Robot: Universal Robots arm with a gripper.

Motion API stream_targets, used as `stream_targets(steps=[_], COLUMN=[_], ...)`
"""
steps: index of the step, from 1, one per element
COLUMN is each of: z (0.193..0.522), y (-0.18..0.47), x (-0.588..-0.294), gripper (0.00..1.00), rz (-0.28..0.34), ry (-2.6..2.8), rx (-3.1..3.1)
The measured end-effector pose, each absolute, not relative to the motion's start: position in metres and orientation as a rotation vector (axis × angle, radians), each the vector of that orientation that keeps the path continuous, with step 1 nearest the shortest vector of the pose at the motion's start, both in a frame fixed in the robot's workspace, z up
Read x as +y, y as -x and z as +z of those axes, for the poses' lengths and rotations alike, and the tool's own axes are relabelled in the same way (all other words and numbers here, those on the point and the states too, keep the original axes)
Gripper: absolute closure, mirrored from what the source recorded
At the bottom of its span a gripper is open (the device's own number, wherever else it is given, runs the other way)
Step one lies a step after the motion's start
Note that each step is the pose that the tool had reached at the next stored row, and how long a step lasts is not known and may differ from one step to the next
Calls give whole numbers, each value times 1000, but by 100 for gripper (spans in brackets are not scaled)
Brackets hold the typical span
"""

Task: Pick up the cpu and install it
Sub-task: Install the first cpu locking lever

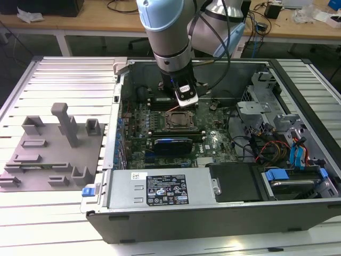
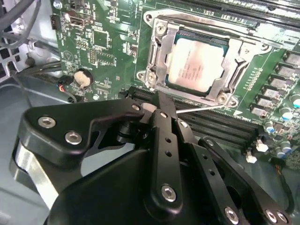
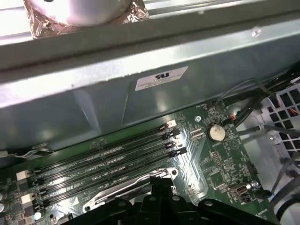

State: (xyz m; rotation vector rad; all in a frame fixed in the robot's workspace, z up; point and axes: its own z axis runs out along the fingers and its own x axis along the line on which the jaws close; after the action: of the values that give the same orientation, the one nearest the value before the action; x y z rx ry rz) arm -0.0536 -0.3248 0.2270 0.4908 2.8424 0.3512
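Observation:
The cpu (image 2: 199, 65), a pale silver square chip, lies flat inside the socket frame (image 2: 157, 51) on the green motherboard (image 2: 112, 28). In the second wrist view my gripper (image 2: 161, 101) hovers just beside the socket's near edge, its black fingers pressed together and holding nothing. A thin metal socket lever (image 2: 199, 108) runs past the fingertips. In the exterior view the gripper (image 1: 186, 101) hangs over the board at the far edge of the socket (image 1: 178, 120). The first wrist view has the gripper (image 3: 157, 183) above the memory slots (image 3: 108, 159).
The open computer case (image 1: 213, 213) has a power supply (image 1: 160, 189) along its near wall and drive bays with coloured cables (image 1: 277, 149) at the exterior view's right. A grey fixture plate (image 1: 53, 149) lies at the left. A coin battery (image 2: 83, 77) sits near the socket.

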Motion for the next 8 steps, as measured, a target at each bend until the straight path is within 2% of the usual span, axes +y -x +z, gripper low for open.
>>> stream_targets(steps=[8], z=[224], y=[62], x=[-321], gripper=[89], rz=[351], ry=[-491], rx=[2842])
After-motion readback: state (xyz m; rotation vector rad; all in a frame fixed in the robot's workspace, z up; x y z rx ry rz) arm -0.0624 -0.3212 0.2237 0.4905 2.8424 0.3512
